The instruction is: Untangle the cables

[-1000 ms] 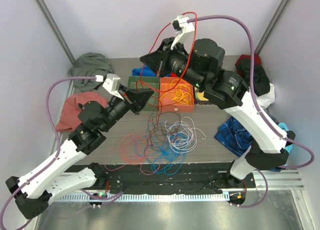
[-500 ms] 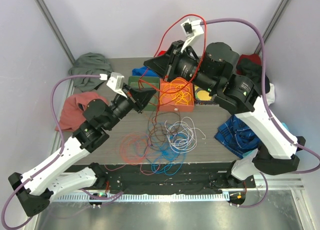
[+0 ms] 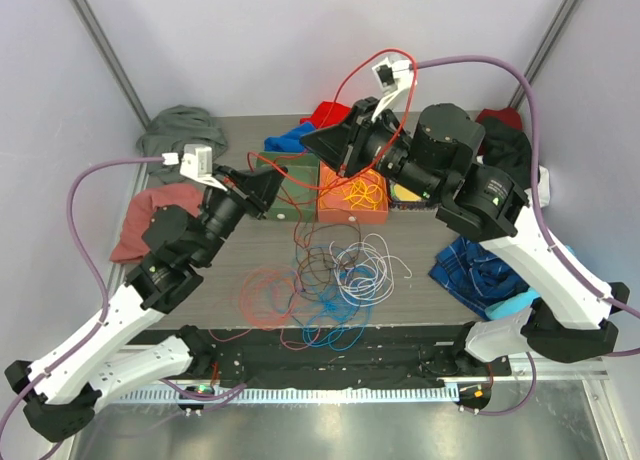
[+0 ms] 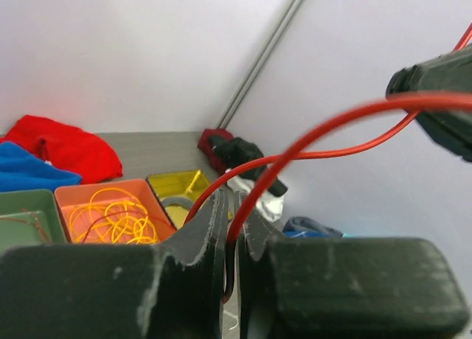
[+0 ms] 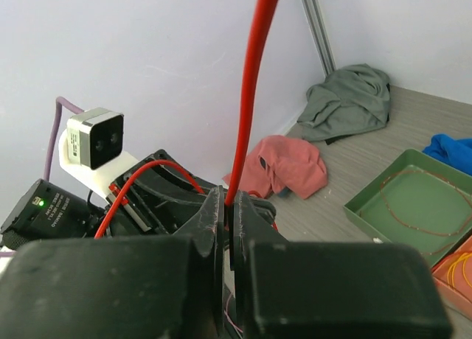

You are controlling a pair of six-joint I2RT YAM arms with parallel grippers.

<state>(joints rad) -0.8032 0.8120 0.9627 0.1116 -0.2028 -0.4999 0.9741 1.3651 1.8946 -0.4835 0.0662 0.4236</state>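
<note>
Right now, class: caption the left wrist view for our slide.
Left fingers pinch a red cable arcing toward the right fingers, orange tray of yellow cable behind.

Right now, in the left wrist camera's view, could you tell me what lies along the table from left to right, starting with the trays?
Green tray → orange tray → yellow tray → black cloth.
</note>
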